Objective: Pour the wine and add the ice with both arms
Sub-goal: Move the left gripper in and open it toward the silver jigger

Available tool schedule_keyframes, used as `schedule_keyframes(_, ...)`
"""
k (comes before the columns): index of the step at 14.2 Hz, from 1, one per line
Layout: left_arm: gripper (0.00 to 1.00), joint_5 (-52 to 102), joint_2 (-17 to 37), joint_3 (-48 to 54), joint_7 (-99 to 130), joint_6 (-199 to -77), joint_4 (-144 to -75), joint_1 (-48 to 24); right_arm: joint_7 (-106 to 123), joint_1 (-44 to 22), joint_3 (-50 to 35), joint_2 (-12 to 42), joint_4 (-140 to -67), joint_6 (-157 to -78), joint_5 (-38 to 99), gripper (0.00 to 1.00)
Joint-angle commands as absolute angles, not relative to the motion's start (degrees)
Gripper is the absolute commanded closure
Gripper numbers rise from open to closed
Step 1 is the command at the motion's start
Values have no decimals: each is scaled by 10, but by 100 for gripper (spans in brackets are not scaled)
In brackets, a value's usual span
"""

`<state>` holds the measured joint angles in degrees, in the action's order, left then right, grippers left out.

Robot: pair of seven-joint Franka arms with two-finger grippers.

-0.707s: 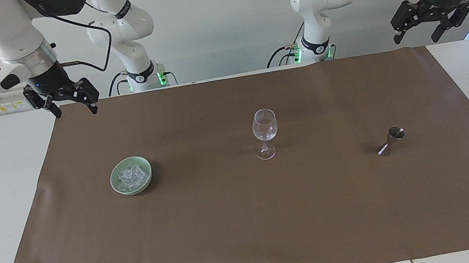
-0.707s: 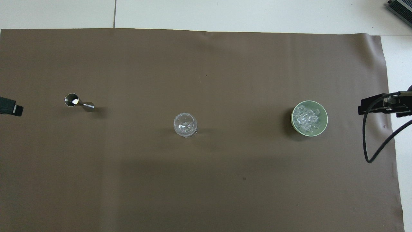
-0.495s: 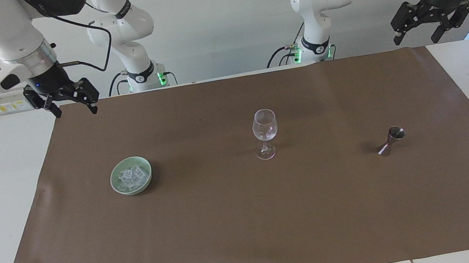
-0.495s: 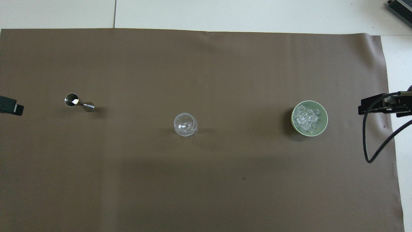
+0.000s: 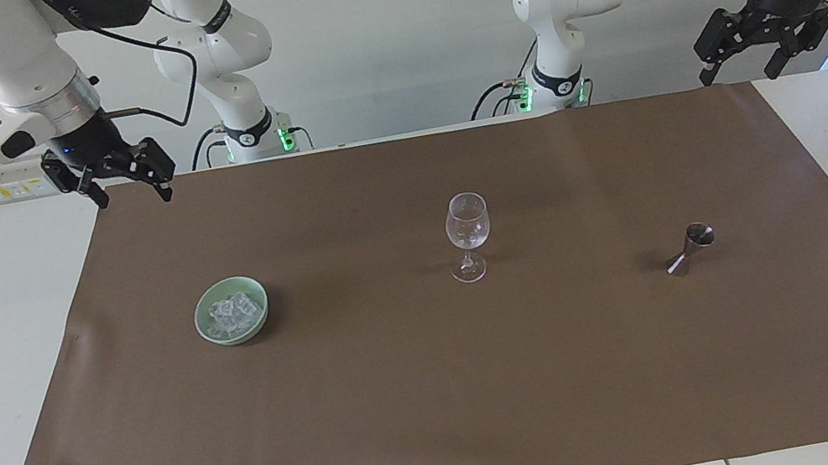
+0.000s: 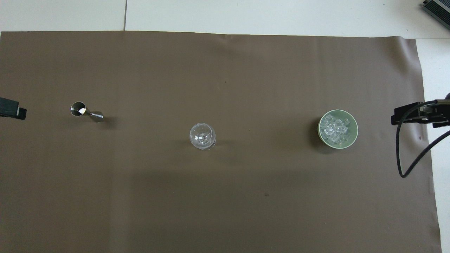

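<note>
ice waits in the bowl; both claws, left claw and right claw, hang spread and empty; approach the jigger squarely, grip low.

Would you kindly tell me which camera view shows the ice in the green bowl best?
The overhead view: it looks straight into the bowl, so the ice cubes show separately. The facing view shows a whitish heap.
</note>
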<state>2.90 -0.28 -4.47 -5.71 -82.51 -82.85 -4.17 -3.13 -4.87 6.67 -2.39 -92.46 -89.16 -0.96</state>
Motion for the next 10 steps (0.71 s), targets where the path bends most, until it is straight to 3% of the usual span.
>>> schedule_keyframes(1,0,22,-21,-51,-35,-847,-854,-54,-22,-41,65,-33,-935,-899,5,0)
schedule_keyframes(7,0,19,-14,-41,-19,-854,-848,-59,-23,-41,65,-33,-936,-898,5,0)
schedule_keyframes(10,0,21,25,-43,-18,-820,-811,-56,-22,-41,65,-33,-935,-898,5,0)
